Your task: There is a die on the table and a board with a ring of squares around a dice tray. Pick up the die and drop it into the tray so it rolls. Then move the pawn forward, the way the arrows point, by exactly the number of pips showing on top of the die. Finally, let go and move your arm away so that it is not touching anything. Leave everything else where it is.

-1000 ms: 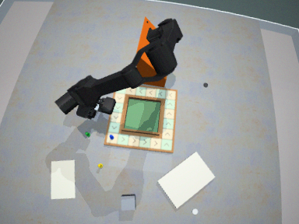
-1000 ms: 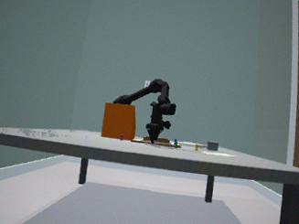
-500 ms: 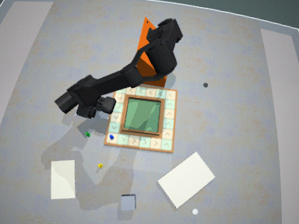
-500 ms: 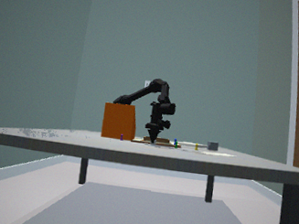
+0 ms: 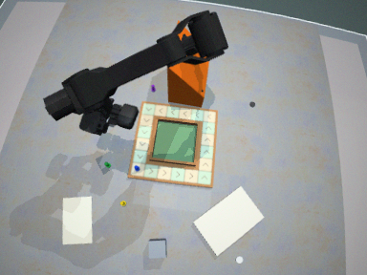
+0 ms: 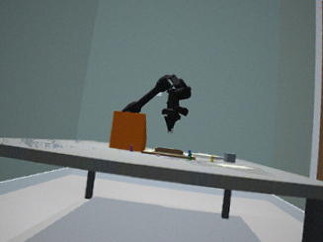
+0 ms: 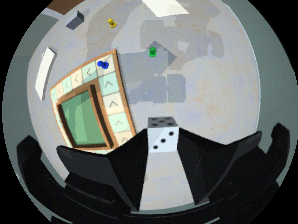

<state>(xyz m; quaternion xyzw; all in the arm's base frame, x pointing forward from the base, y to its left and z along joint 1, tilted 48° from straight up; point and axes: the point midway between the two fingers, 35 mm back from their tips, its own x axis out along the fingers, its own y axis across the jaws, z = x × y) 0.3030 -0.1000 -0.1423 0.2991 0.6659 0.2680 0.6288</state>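
Above the table (image 6: 41, 147), beside the board (image 5: 210, 143) | gripper (image 7: 161, 137) clamped on the white die (image 7: 161, 133) | blue pawn (image 5: 137, 168) on a corner square

A matte black arm (image 5: 129, 67) of boxy, blocky links, ending in two dark wedge-shaped fingers

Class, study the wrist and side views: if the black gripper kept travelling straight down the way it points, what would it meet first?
Probably bare grey table top, just beside the square game board, not on it. The black gripper points down, shut on the white die, which would touch first; depth is unclear.
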